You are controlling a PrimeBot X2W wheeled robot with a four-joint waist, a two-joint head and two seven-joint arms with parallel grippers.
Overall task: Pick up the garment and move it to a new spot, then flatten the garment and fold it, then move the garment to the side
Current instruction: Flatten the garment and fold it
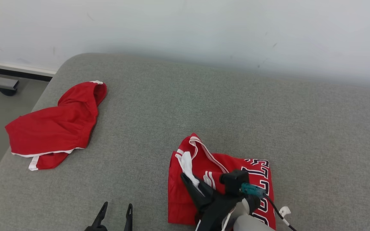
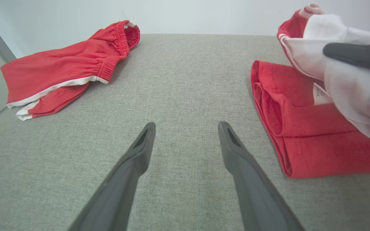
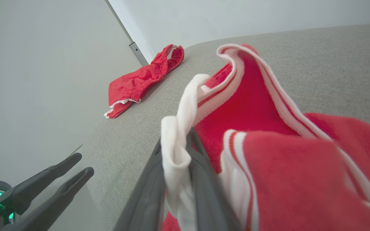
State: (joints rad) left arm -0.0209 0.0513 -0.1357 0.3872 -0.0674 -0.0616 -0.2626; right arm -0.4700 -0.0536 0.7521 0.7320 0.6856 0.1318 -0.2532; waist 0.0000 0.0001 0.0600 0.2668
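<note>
The garment, a red jersey, lies partly folded at the lower centre of the head view on the grey padded surface; folding is still under way. The right gripper is clenched on the garment's white trim; the left gripper stands released at the lower left, holding nothing. Remaining, by estimate: finish folding, then move the garment aside, clear of the red shorts at the left

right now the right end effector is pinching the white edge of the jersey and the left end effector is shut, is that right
Not quite: the left end effector is open, empty above the grey cushion, as the left wrist view shows. The right end effector does pinch the white edge of the jersey.
</note>
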